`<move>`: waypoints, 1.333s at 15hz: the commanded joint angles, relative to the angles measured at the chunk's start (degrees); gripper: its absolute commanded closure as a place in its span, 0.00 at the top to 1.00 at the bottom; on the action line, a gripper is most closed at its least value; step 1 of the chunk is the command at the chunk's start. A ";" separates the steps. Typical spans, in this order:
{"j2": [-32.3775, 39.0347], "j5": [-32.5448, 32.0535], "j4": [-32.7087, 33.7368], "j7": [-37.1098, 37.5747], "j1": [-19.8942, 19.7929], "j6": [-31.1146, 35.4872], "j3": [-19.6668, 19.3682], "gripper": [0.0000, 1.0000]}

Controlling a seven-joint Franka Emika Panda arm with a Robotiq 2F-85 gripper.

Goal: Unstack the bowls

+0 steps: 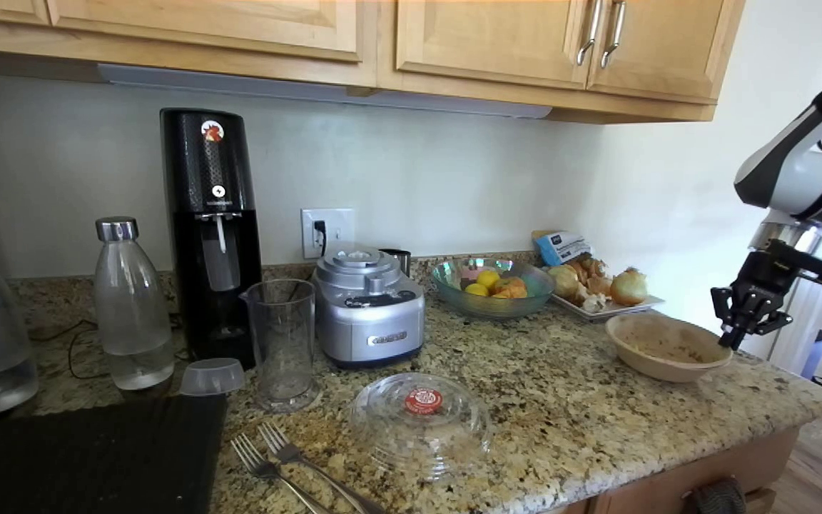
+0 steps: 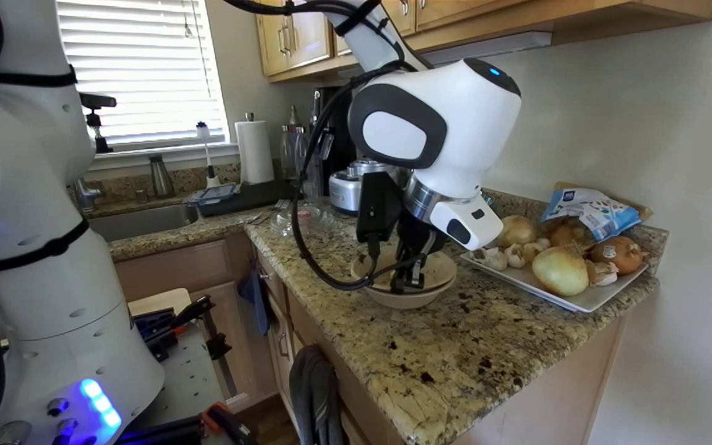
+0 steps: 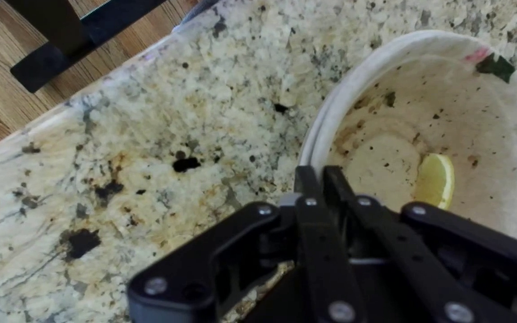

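Observation:
Two tan bowls are stacked on the granite counter. The upper bowl (image 3: 368, 71) holds a lemon wedge (image 3: 435, 179) and scattered green and dark bits. The lower bowl (image 3: 314, 134) shows as a thin second rim outside it. In an exterior view a dark gap shows between the upper bowl (image 2: 439, 269) and the lower bowl (image 2: 405, 302) near the fingers. The bowls (image 1: 657, 368) look like one in an exterior view. My gripper (image 3: 319, 169) is shut on the upper bowl's rim, one finger inside. The gripper also shows in both exterior views (image 1: 731, 341) (image 2: 406, 287).
A white tray (image 2: 544, 298) of onions and garlic stands beside the bowls. A glass fruit bowl (image 1: 493, 307), a silver food processor (image 1: 372, 328) and a clear plastic lid (image 1: 422, 428) are further along. The counter edge (image 1: 618, 482) runs close to the bowls.

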 commanded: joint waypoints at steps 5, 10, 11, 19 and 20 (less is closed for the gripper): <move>-0.09 2.37 0.03 -6.01 -2.26 -1.99 0.98 0.05; -0.48 3.76 -0.17 -9.85 -2.69 -2.82 0.75 0.05; -0.51 3.55 -0.07 -10.23 -2.83 -3.72 0.64 0.04; -1.67 2.53 0.98 -9.53 -3.69 -11.56 -0.28 0.04; -1.71 2.68 1.21 -9.57 -3.70 -12.08 -0.31 0.04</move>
